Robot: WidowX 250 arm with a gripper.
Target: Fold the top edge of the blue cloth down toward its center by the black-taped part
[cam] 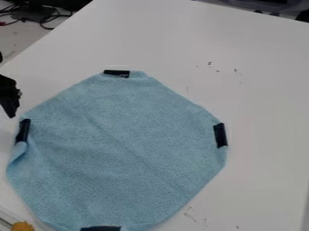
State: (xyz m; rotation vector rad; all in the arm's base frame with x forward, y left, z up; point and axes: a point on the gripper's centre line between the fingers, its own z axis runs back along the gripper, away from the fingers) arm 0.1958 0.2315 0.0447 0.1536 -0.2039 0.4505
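At the left edge of the camera view hangs the black gripper (10,97), partly cut off by the frame, just up and left of the cloth and nearest to its left corner. The light blue cloth (120,149) lies mostly flat on the white table, its corners folded in. Black strips sit at its edges: a top strip (116,73), a left strip (23,131), a right strip (221,135) and a bottom strip (101,228). A small fold shows along the cloth's left side, below the left strip.
The white table (265,90) has small dark marks right of the cloth. An orange-yellow object (23,226) is at the bottom left corner. Dark cables (45,18) lie beyond the table's upper left edge, and dark items are past its far edge at upper right.
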